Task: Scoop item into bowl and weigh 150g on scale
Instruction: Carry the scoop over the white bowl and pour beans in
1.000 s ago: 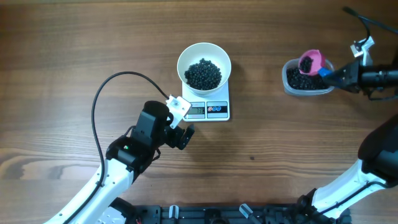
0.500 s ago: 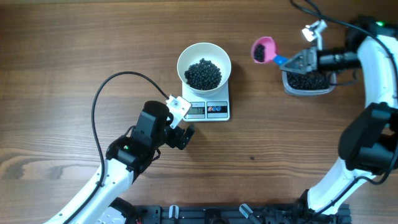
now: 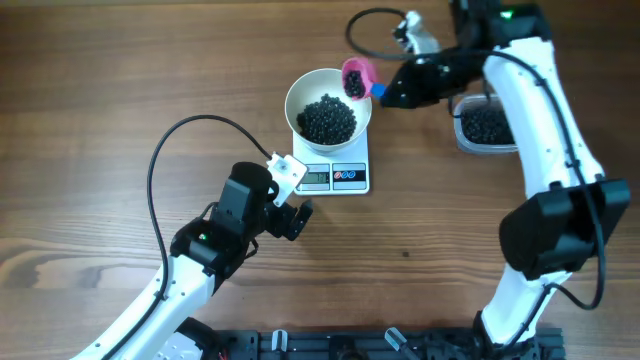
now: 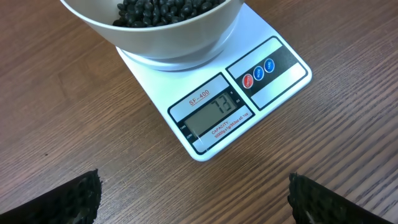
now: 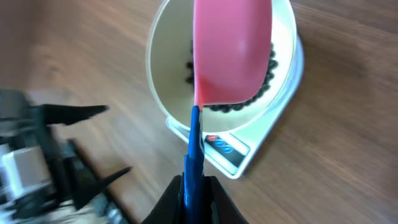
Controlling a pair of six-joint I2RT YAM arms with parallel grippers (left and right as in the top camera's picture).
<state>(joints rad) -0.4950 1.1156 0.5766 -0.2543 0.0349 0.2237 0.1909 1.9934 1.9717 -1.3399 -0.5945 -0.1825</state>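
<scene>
Right gripper, clamped on the blue handle of the pink scoop, holds it at the right rim of the white bowl, which sits on the scale. Tipping so near the edge could spill black beads onto the desk, or overshoot 150 g. Left gripper gapes wide, empty, near the scale.

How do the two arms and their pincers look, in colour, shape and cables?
The left arm and right arm have white tubular links and black joint housings. The left pincer and right pincer are black; the left fingers look rough and grainy. One black cable loops from the left arm, another near the right wrist.
</scene>
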